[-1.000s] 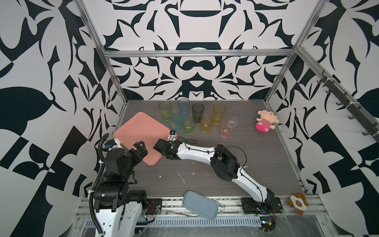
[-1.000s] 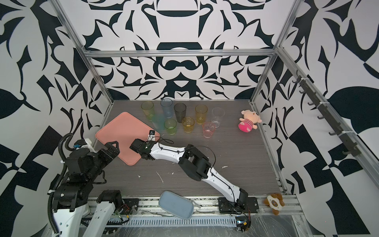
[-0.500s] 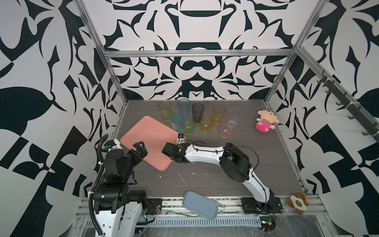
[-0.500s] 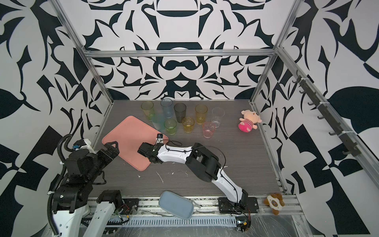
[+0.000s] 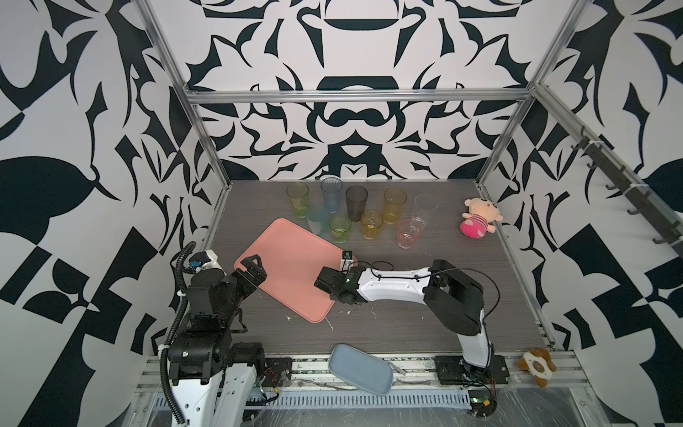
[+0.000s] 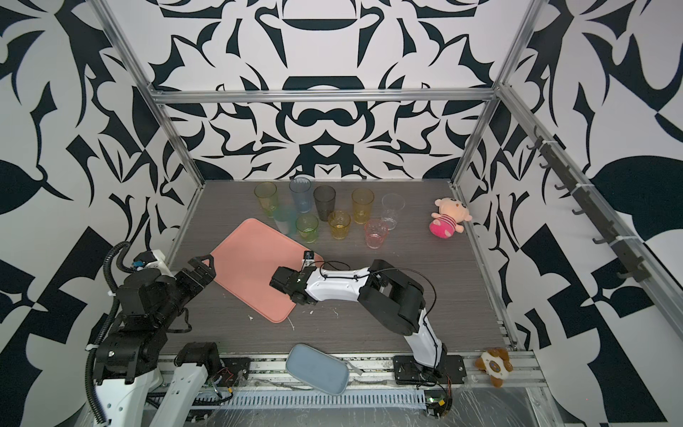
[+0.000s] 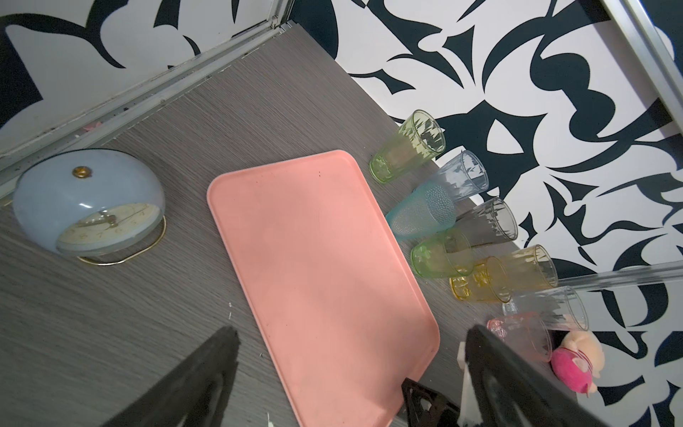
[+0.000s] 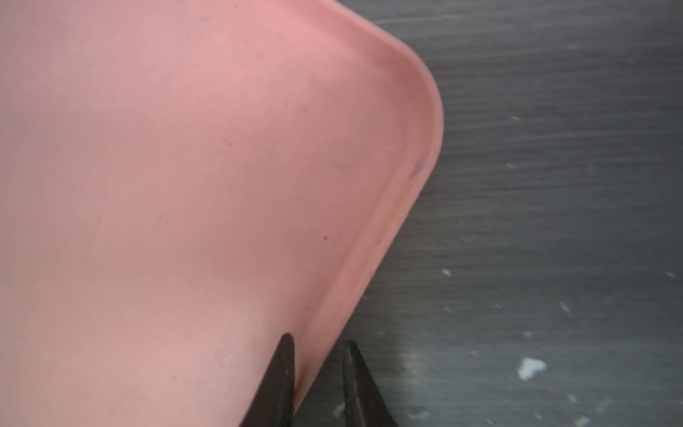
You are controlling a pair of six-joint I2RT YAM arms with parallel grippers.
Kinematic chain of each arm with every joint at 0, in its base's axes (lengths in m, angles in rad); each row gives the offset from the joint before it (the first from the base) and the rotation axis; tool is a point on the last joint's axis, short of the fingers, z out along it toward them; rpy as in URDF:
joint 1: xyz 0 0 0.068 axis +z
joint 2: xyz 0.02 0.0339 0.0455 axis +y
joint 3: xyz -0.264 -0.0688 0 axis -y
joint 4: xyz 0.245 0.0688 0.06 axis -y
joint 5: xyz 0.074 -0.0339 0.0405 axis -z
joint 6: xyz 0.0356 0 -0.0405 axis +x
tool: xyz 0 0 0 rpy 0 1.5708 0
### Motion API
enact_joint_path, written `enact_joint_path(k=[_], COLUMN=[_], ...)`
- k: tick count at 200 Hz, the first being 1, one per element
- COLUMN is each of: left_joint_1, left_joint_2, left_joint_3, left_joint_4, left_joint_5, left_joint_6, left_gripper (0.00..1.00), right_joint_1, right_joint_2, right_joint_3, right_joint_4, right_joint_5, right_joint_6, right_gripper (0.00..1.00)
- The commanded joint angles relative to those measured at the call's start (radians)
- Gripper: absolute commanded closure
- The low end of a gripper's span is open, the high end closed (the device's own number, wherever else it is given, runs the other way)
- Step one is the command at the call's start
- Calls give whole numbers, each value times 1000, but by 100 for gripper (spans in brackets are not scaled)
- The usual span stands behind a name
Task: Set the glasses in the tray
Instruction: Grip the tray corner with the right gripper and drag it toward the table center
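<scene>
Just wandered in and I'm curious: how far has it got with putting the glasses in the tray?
Nothing looks done yet: the tray is empty and all nine glasses stand on the table beyond it. In hand: the right hand straddles the tray's rim; the left hand is open. Left: every glass.

Both top views are looking down from high at the front, seeing the whole counter (image 5: 406, 325). The left wrist camera is looking across the tray (image 7: 314, 258) toward the glasses (image 7: 417, 214). The right wrist camera is sitting very near that same tray.
</scene>
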Motion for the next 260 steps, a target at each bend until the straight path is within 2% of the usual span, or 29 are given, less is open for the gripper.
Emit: enact_joint_path(k=[1, 18, 67, 107, 140, 167, 217, 238, 252, 260], left_joint_1=[0, 0, 0, 0, 0, 0, 0, -1, 0, -1], left_joint_2=[4, 3, 1, 9, 13, 15, 31, 35, 38, 38], left_joint_3=[16, 14, -5, -8, -10, -17, -40, -41, -43, -45], left_joint_4=[-22, -20, -6, 24, 28, 39, 70, 81, 84, 86], left_joint_5=[16, 17, 34, 43, 45, 49, 73, 79, 82, 82], left_joint_6=[4, 3, -10, -14, -16, -21, -42, -42, -45, -46], left_gripper=[1, 1, 1, 1, 1, 0, 1, 1, 1, 1], right_joint_1=[-10, -16, -43, -103, -160, -203, -359, -424, -460, -468], right_joint_2=[-50, -81, -217, -313, -406, -491, -619, -657, -680, -680], right_joint_3=[-61, -115, -314, -452, -550, -615, -713, -735, -763, -766], right_joint_4=[-64, -63, 17, 42, 37, 27, 63, 80, 144, 159], right_joint_5=[0, -1, -32, -48, -41, -15, -99, -153, -257, -279], right_joint_6=[26, 33, 34, 16, -17, -92, -319, -403, -449, -461], right_gripper=[82, 85, 87, 88, 94, 98, 100, 100, 100, 100])
